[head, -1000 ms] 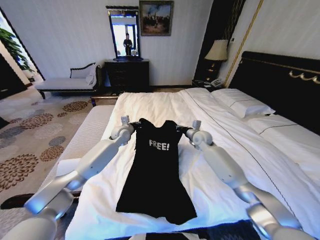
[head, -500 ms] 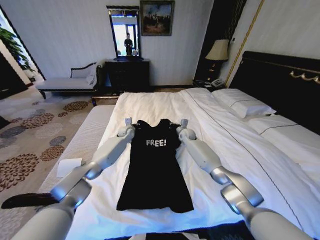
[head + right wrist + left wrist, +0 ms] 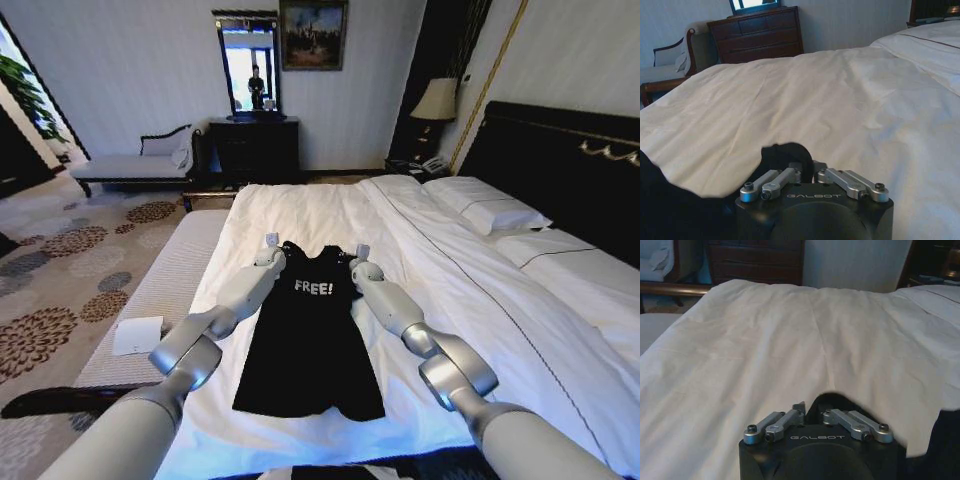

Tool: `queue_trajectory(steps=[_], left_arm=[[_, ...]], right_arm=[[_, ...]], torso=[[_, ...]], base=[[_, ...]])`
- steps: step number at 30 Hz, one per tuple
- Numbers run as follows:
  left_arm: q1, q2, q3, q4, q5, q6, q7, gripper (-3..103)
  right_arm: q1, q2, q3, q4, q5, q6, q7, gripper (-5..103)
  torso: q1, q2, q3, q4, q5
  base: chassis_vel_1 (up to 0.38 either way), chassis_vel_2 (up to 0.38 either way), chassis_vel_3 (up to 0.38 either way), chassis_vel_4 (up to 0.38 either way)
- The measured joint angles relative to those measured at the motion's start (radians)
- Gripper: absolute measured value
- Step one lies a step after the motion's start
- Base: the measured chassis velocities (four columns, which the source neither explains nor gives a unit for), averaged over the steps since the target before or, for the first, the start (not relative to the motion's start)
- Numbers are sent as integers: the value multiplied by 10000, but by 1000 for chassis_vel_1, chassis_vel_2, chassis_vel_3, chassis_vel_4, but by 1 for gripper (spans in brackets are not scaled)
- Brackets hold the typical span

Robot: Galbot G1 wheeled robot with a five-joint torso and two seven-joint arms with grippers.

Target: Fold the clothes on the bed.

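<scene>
Black short-sleeved tee (image 3: 310,345) w/ white "FREE!" across the chest, lying flat on the bed (image 3: 420,250), hem toward the robot, collar toward the far end. The sleeves look pulled inward, so the top reads narrow, almost like a tank; body widens a bit toward the hem. Fabric soft, a few folds near the shoulders. It's small against the white sheets, sitting about mid-bed, well apart from the pillows (image 3: 490,212) over by the dark headboard (image 3: 560,165).

Both arms reach out along the tee, one each side. Left gripper (image 3: 271,245) is at the tee's left shoulder, right gripper (image 3: 361,255) at the right shoulder, lettering between them.

Left wrist view: gripper (image 3: 813,407) starting to open at a bump of black fabric (image 3: 832,402) bunched up right at the fingers, white sheet beyond it. Right wrist view: same story, gripper (image 3: 807,167) starting to open at a raised lump of the tee (image 3: 782,152), more black cloth trailing off to one side.
</scene>
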Motion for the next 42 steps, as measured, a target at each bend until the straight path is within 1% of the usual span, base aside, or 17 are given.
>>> queue_trajectory(steps=[3, 4, 5, 7, 8, 11, 14, 16, 18, 20, 22, 24, 25, 28, 29, 33, 42], left_arm=[[-14, -8, -55, 2, 71, 24, -60, 20], [1, 15, -60, -95, 75, 57, -105, 32], [49, 54, -59, -244, 41, 75, -134, 36], [91, 89, -44, -351, 2, 93, -150, 36], [118, 108, -30, -406, -18, 106, -162, 42], [381, 252, 144, -908, -97, 379, -457, 58], [561, 367, 200, -1348, -280, 446, -627, 70], [667, 461, 238, -1649, -408, 452, -689, 70], [904, 752, 349, -2314, -633, 475, -835, 81], [1194, 1167, 416, -3036, -893, 534, -1095, 92], [1364, 1430, 432, -3433, -1046, 556, -1214, 96], [1841, 2149, 436, -4407, -1422, 570, -1381, 98], [1841, 2149, 436, -4407, -1422, 570, -1381, 98], [2696, 3129, 316, -5993, -2012, 742, -1582, 100], [2696, 3129, 316, -5993, -2012, 742, -1582, 100], [4357, 4124, -192, -8086, -2106, 687, -1594, 100], [6450, 5123, -1554, -10109, -2283, 477, -1415, 97]], right_arm=[[6, 1, -56, 16, 8, -2, 9, 19], [-13, -6, -83, 129, 61, -8, 26, 25], [-69, -30, -99, 275, 116, -30, 54, 30], [-127, -61, -128, 412, 180, -64, 84, 35], [-159, -79, -145, 483, 209, -95, 108, 35], [-415, -294, -271, 1193, 398, -521, 446, 51], [-559, -467, -309, 1600, 662, -625, 618, 62], [-645, -561, -321, 1823, 805, -680, 683, 68], [-920, -766, -268, 2285, 1080, -866, 891, 79], [-1424, -979, -76, 2858, 1403, -1101, 1213, 84], [-1695, -1104, 13, 3177, 1566, -1219, 1364, 90], [-2274, -1460, 239, 4016, 1915, -1446, 1620, 98], [-2274, -1460, 239, 4016, 1915, -1446, 1620, 98], [-3020, -2291, 664, 5328, 2179, -1607, 1714, 100], [-3020, -2291, 664, 5328, 2179, -1607, 1714, 100], [-4031, -3491, 1186, 6798, 2404, -1662, 1712, 100], [-6507, -4588, 2551, 9317, 2866, -1931, 1972, 100]], torso=[[-2, 0, -1, 0, 0], [-1, 0, 0, 0, -1], [-1, 0, -1, 1, -1], [-2, 0, -1, 1, 0], [-1, 0, -1, 1, 0], [-1, 0, -1, 1, 0], [-2, 0, -1, 0, -1], [-1, 0, -2, 0, 0], [-1, 0, -2, -1, -1], [-1, 0, -1, -2, -1], [-1, 0, -1, -1, 0], [-2, 0, -1, 0, 2], [-2, 0, -1, 0, 2], [-2, 0, -2, 5, -1], [-2, 0, -2, 5, -1], [-5, 1, -3, -4, -2], [-5, 1, -2, 3, 0]], base=[[0, 0, 0, 0], [0, 0, 0, 0], [0, 0, 0, 0], [0, 0, 0, 0], [0, 0, 0, 0], [0, 0, 0, 0], [0, 0, 0, 0], [0, 0, 0, 0], [0, 0, 0, 0], [0, 0, 0, 0], [0, 0, 0, 0], [0, 0, 0, 0], [0, 0, 0, 0], [0, 0, 0, 0], [0, 0, 0, 0], [0, 0, 0, 0], [0, 0, 0, 0]])
